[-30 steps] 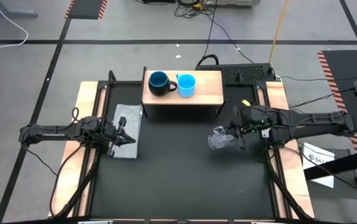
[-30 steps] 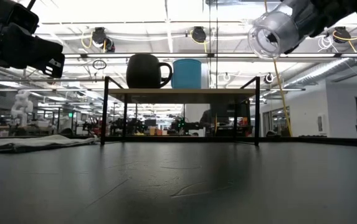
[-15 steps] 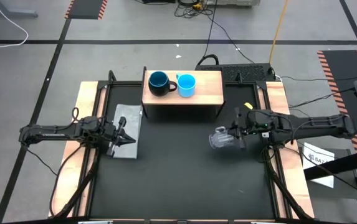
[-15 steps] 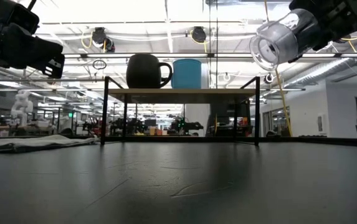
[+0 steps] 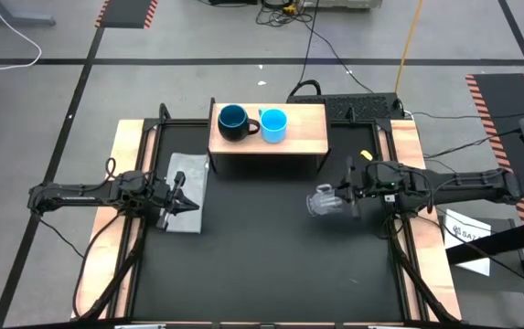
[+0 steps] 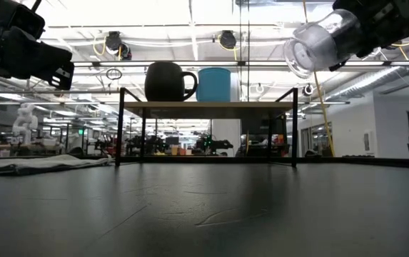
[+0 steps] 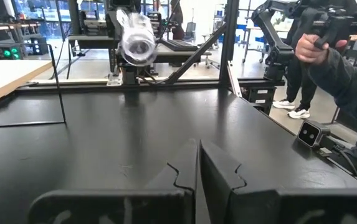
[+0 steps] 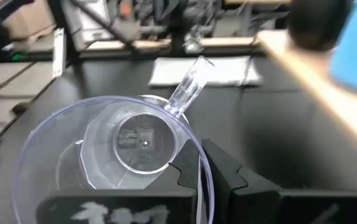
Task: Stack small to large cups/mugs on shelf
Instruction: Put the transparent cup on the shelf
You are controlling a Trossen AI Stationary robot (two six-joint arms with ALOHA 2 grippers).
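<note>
Two mugs (image 5: 251, 123) shelved, right claw (image 5: 342, 198) holding clear cup (image 5: 322, 203)

1. A robotics lab or open workshop hall: ceiling strip lights (image 6: 190, 18) run far back over rows of equipment.
2. Hazard-striped floor tape (image 5: 490, 91) and loose cables (image 5: 321, 46) surround the black desk (image 5: 271, 256).
3. Another robot arm (image 7: 275, 28) stands beyond the desk, beside a person (image 7: 343, 68) in a dark sleeve.
</note>
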